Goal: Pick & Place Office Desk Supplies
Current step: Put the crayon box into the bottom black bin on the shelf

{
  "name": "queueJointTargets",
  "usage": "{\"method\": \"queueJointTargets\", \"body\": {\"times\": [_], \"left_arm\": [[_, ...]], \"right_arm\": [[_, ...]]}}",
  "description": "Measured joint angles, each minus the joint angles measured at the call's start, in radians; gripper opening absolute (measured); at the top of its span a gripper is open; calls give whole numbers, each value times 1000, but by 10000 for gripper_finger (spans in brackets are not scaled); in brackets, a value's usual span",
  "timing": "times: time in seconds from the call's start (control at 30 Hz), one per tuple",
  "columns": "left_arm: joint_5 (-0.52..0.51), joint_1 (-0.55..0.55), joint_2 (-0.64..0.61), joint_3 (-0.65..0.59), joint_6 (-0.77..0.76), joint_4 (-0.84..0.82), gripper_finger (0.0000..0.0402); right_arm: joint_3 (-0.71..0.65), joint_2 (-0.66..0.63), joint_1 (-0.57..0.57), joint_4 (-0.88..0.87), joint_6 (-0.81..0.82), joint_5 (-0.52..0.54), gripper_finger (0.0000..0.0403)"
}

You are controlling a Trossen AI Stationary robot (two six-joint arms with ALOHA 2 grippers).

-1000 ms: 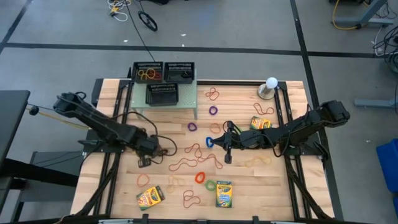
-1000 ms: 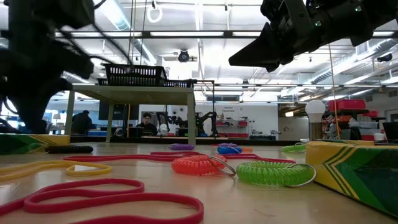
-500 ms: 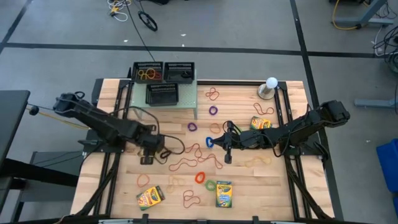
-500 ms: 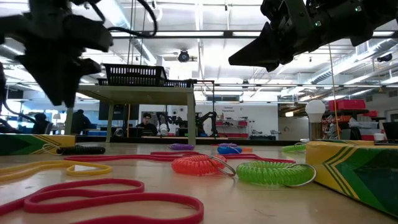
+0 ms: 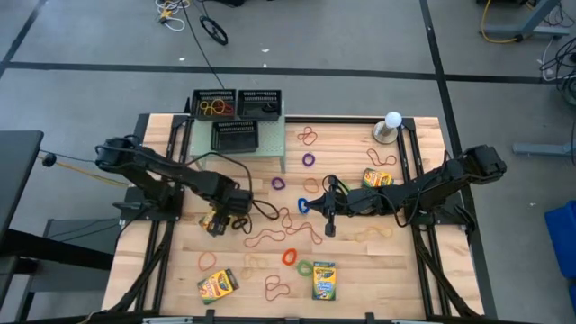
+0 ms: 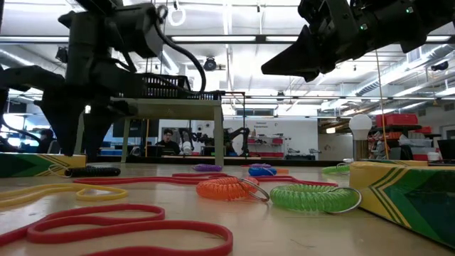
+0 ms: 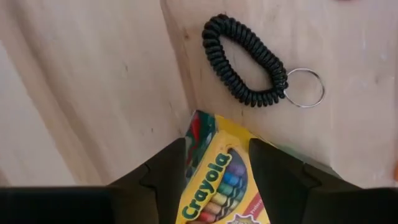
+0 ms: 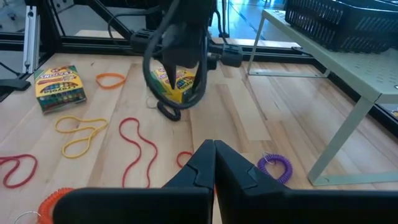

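Observation:
A yellow-and-green crayon box [image 7: 217, 180] lies flat on the table left of centre, beside a black coil key ring [image 7: 245, 62]. My left gripper [image 5: 219, 219] points straight down over it, open, one finger by the box's top end and the other over the box. My right gripper [image 8: 214, 163] hangs shut and empty above the table's middle [image 5: 326, 207], aimed toward the left. Other crayon boxes [image 5: 217, 284] [image 5: 323, 280] [image 5: 378, 178] lie flat on the table. Rubber bands [image 5: 270, 236] are scattered across the middle. Black mesh trays [image 5: 236, 137] stand on the pale green shelf [image 5: 270, 151]. My left gripper comes at the crayon box from above, and its fingers [image 7: 165, 174] are at and over the box's top end [image 7: 198, 124]. Whether they touch the box I cannot tell. The box rests on the table.
A white ball on a grey stand [image 5: 392, 120] is at the far right. Orange [image 6: 227, 188] and green [image 6: 313, 198] coil loops lie near the front edge. The shelf's legs stand at the far left-centre.
My left gripper has gone toward the table's right edge, rolled about its downward axis, and opened. It now stands over the crayon box next to the black coil. My right gripper has kept still.

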Motion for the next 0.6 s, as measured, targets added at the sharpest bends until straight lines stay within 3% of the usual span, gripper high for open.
{"method": "queueJointTargets", "body": {"times": [0.2,0.6], "left_arm": [[64,14,17,1,16,-1,153],[173,19,14,7,-150,-29,9]], "right_arm": [[0,0,0,0,-2,0,6],[0,0,0,0,-2,0,6]]}}
